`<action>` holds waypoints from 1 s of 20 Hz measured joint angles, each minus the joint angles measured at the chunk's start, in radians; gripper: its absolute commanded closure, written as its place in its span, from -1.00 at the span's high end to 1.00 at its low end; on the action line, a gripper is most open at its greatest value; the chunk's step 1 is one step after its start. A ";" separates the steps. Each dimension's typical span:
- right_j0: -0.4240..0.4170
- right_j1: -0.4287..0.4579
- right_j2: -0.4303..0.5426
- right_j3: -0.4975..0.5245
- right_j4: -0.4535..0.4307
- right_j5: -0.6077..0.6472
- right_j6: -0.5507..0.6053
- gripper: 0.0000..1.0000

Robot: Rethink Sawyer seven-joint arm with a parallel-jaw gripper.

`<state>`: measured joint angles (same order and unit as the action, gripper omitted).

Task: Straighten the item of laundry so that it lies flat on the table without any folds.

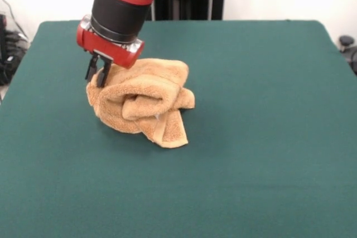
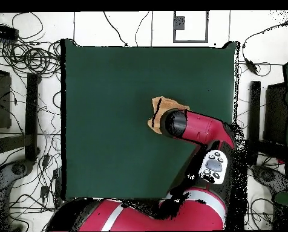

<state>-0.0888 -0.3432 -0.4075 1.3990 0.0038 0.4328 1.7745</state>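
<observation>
While crumpled: towel [image 1: 142, 103] heaped mid-table [image 1: 268, 154].
Fingers [image 1: 97, 72]: mine, slightly parted, at towel's ten o'clock edge.

The red and black arm [image 1: 122, 4] reaches steeply down; its end effector [image 1: 97, 74] points downward, fingers seemingly close together, nearly closed.

One towel [image 1: 145, 103], one table [image 1: 268, 137], one arm [image 1: 120, 4] with one gripper [image 1: 97, 74] at the towel's ten o'clock.
</observation>
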 measured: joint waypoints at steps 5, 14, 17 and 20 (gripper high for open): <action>0.004 0.000 0.000 0.002 0.019 0.001 0.000 -1.00; 0.052 0.013 -0.033 -0.001 0.030 0.127 0.000 -1.00; 0.071 0.017 -0.037 -0.006 0.030 0.191 0.000 -1.00; 0.076 0.017 -0.037 -0.007 0.030 0.214 0.002 -1.00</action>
<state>-0.0130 -0.3258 -0.4443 1.3924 0.0335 0.6472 1.7765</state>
